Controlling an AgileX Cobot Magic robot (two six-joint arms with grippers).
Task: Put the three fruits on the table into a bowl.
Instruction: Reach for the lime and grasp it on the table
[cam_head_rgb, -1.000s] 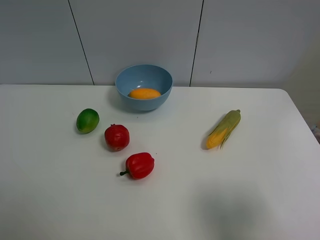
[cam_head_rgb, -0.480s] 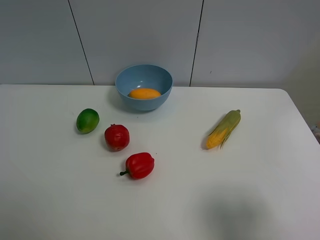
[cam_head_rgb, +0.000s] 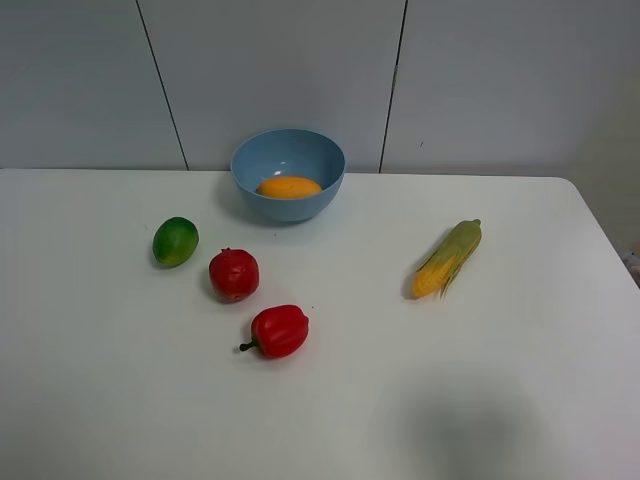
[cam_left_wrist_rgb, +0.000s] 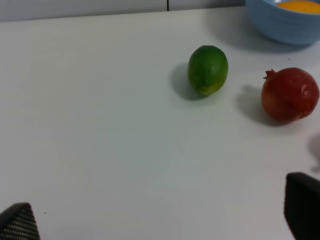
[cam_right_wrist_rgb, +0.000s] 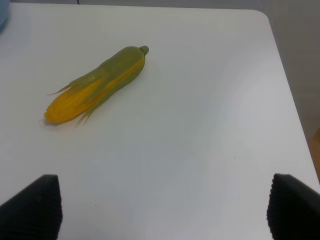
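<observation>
Nothing has moved since the earlier frames: every item lies where it did, and neither arm shows in the high view.

The white tabletop (cam_head_rgb: 500, 380) carries the light-blue bowl (cam_head_rgb: 252, 198) at its far edge, and the mango (cam_head_rgb: 289, 187) already lies inside it. The pomegranate (cam_head_rgb: 234, 274) sits on the tabletop in front of the bowl. The lime (cam_head_rgb: 175, 241) lies just beside the pomegranate, on its left and apart from it. The red bell pepper (cam_head_rgb: 279, 331) and the corn cob (cam_head_rgb: 447, 259) are not part of the job.

One fruit of three looks done, so the step in hand seems to be the reach for the second. The left tool (cam_left_wrist_rgb: 160, 215) hangs with its fingers spread wide and nothing between them. The lime and pomegranate both lie ahead of it and well apart from it. The next move would call for bringing it forward and down over one fruit, straddling its round body before pressing in, since either could roll.

The right tool (cam_right_wrist_rgb: 162, 207) is also spread and empty, with only the corn cob ahead of it.
</observation>
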